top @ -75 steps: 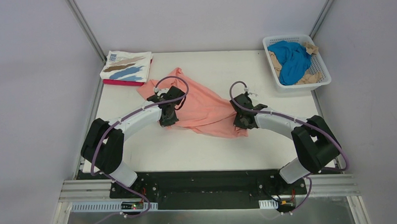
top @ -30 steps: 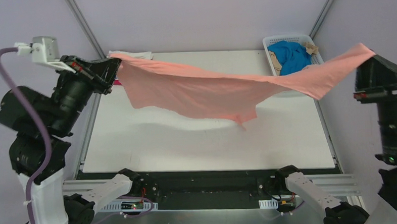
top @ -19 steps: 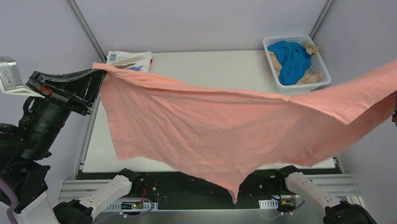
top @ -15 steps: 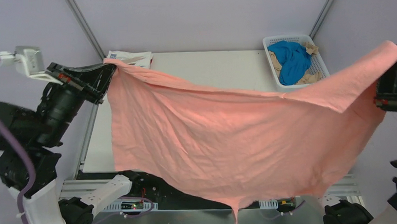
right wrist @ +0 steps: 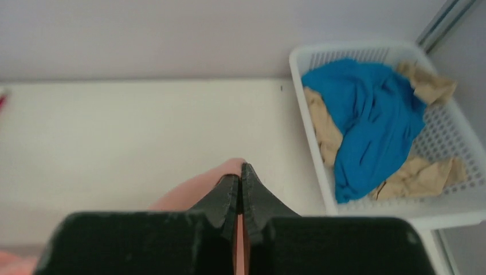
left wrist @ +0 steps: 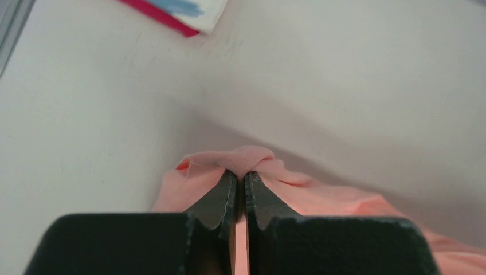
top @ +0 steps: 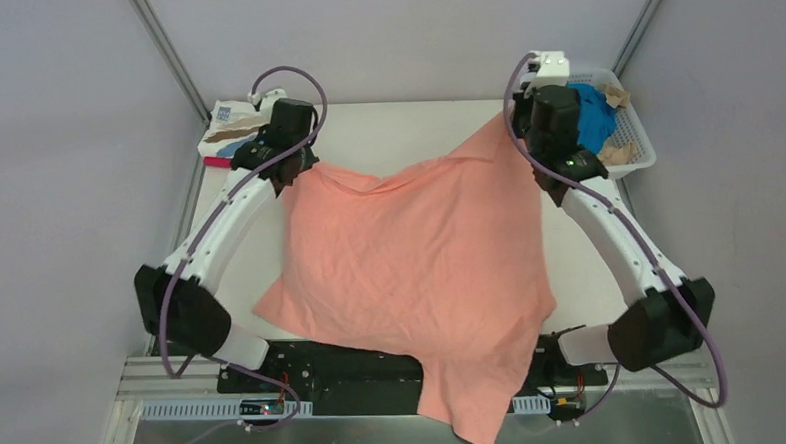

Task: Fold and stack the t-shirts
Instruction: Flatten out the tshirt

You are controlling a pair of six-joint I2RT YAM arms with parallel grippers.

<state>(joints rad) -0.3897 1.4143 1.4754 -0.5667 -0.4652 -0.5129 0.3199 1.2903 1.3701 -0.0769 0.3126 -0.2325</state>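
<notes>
The salmon-pink t-shirt (top: 420, 251) is held spread over the table, its near part hanging over the front edge. My left gripper (top: 289, 169) is shut on its far left corner (left wrist: 240, 163). My right gripper (top: 518, 124) is shut on its far right corner (right wrist: 232, 168), held well above the table. The folded white brushstroke t-shirt (top: 233, 124) lies on a magenta one (left wrist: 157, 16) at the back left. The bright blue t-shirt (right wrist: 372, 109) and tan t-shirt (right wrist: 421, 175) sit crumpled in the basket.
The white lattice basket (top: 639, 161) stands at the back right, close beside my right gripper; it also shows in the right wrist view (right wrist: 306, 103). Metal frame posts rise at both back corners. Bare white table (top: 405, 131) shows behind the pink shirt between the two grippers.
Both arms came down from high at the sides to the back of the table. The pink shirt, stretched in the air before, now hangs spread over the table.
</notes>
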